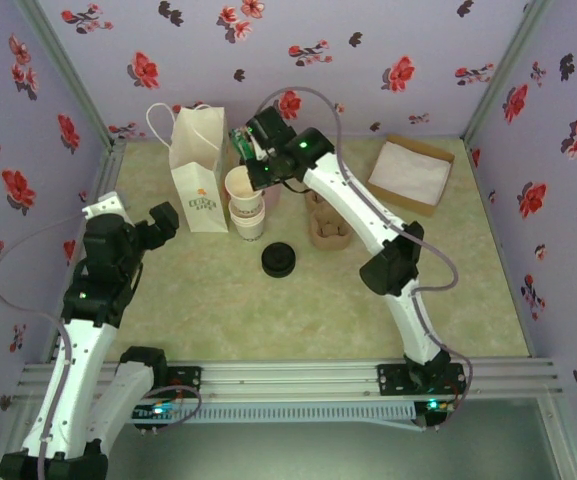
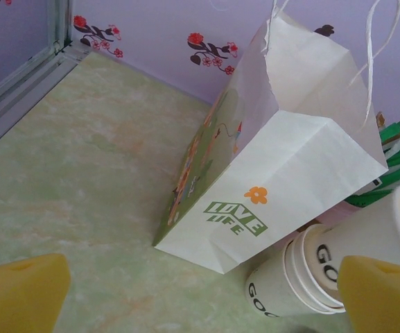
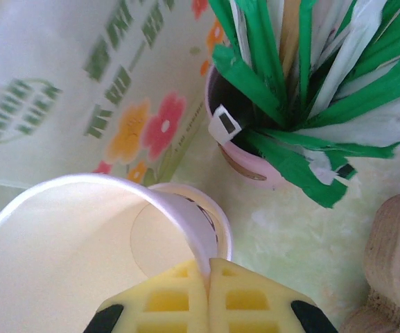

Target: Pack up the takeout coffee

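bag point(image 1: 196, 185) left of cup stack point(image 1: 247, 206) | carrier point(image 1: 328, 228) right of cup stack | box point(image 1: 405, 194) far right

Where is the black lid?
In the top view, the black lid lies on the table near its middle, just in front of the cup stack and brown pulp carrier.

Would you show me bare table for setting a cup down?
Free: near side, between the black lid and the table edge; also in front of the cardboard box. Crowded: from paper bag to pulp carrier.
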Action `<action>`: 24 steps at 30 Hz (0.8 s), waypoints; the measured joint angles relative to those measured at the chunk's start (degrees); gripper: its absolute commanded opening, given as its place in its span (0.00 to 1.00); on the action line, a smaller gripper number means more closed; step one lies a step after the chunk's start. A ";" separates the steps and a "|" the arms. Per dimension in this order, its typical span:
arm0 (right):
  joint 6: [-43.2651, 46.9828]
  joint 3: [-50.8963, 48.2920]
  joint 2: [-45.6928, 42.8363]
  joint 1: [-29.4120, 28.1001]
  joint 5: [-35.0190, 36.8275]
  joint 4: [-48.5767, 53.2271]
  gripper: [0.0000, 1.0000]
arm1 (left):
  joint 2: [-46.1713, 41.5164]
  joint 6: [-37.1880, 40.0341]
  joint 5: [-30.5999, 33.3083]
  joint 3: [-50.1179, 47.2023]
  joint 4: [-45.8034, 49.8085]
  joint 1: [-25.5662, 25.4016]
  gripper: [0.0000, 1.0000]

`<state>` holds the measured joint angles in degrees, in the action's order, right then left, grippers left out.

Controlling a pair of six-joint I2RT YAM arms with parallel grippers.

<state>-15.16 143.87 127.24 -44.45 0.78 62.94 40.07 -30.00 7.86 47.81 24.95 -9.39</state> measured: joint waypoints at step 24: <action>-1.01 -48.43 -47.01 0.11 6.62 -3.06 0.00 | 5.57 -8.92 0.31 4.98 2.40 -2.14 1.00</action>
<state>-16.16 95.44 80.23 -44.34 7.40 59.88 45.65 -38.92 8.16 52.80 27.35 -11.53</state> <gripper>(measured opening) 0.049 0.997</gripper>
